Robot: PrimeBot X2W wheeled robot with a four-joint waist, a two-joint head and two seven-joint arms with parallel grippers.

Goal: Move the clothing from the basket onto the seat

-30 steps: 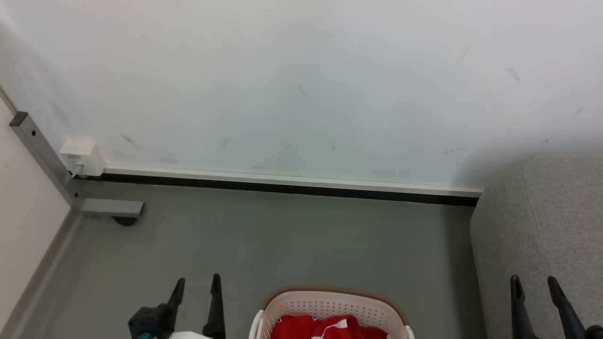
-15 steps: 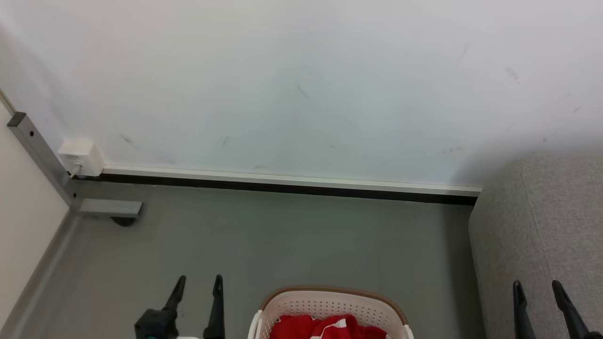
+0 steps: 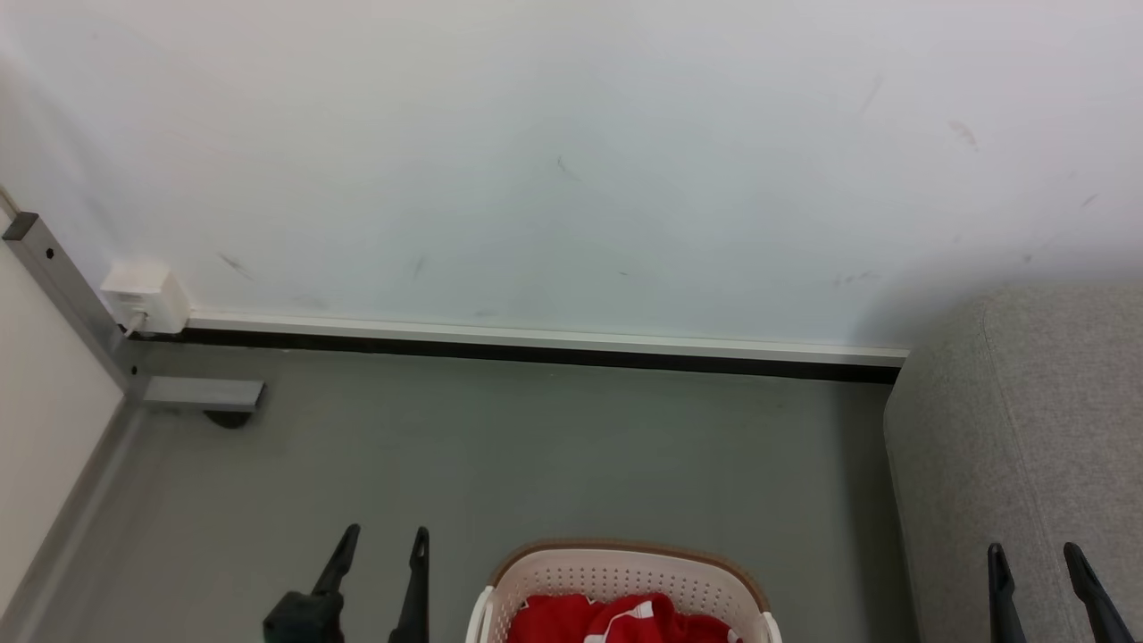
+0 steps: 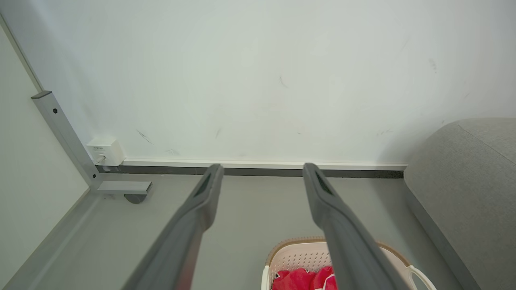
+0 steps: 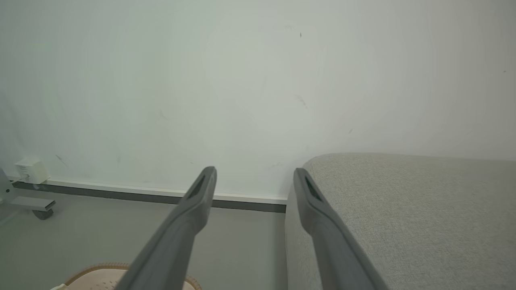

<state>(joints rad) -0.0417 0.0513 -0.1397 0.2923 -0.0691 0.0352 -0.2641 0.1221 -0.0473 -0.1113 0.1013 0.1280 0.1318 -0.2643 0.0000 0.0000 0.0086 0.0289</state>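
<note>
Red fabric: the clothing (image 3: 616, 621) lies heaped inside the basket, with white trim showing on the heap's right side. None of it is on the seat.
Cream plastic: the basket (image 3: 625, 546) stands on the grey floor (image 3: 536, 446) directly before the robot, between the two grippers. Its near part is cut off by the bottom edge of the head view. The open top allows access from above.
Grey upholstery: the seat (image 3: 1027, 429) stands at the robot's right, near the basket with a strip of floor between them. This placement appears to favour a short carry to the right.
Left gripper (image 3: 387, 531): fingers parted, nothing between them. It hovers over the floor just left of the basket, pointing towards the wall (image 3: 571, 161).
Right gripper (image 3: 1033, 549): fingers parted and empty, held over the seat's near end, well clear of the clothing.
Posture: both grippers flank the basket rather than cover it. This is judged a ready stance that leaves the heap unobstructed for the head camera.
Progress: judged to be at the outset, with no garment lifted.
Next step, as judged: one gripper must swing inward and down into the basket to pinch a fold.
Risk: loose fabric may snag on the brown rim or trail to the floor.
Surroundings: a white socket box (image 3: 143, 295) and a metal frame post (image 3: 62, 286) at the far left are not involved.
</note>
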